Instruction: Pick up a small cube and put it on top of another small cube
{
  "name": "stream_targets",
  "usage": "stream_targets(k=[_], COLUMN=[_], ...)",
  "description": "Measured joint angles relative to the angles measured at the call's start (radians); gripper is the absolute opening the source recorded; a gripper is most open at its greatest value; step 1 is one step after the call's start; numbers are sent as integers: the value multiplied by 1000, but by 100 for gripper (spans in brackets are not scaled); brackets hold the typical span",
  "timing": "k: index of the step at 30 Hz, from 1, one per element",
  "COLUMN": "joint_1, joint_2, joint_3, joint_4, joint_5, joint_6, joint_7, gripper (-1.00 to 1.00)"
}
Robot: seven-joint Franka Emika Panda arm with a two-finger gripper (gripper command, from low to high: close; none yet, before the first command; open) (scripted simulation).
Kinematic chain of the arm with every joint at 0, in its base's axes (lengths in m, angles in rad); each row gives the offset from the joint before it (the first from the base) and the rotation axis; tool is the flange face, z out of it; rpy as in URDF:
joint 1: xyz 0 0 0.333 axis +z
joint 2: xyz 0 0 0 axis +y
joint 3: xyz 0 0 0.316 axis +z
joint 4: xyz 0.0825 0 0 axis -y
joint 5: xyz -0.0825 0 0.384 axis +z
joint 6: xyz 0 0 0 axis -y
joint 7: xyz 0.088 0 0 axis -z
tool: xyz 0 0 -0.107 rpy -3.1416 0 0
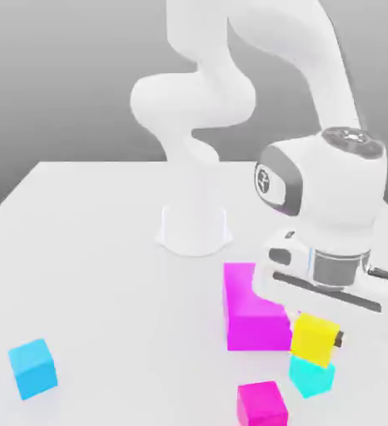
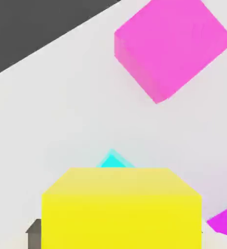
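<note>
Pincer point(image 1: 317, 329) — around yellow cube point(image 1: 314, 341)

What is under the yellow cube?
Under the yellow cube there is the turquoise cube. Its upper part is covered, so I cannot tell whether the two touch.

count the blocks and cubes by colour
yellow cube: 1
turquoise cube: 1
sky-blue cube: 1
small magenta cube: 1
big magenta block: 1
total: 5, of which magenta: 2
</note>
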Motion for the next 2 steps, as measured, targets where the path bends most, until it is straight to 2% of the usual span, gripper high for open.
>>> stream_targets(k=[2], joint_1=[0], joint_2=[0], joint_3=[0], joint_4=[0], joint_5=[0], joint_6=[0], joint_7=[0], gripper=[100])
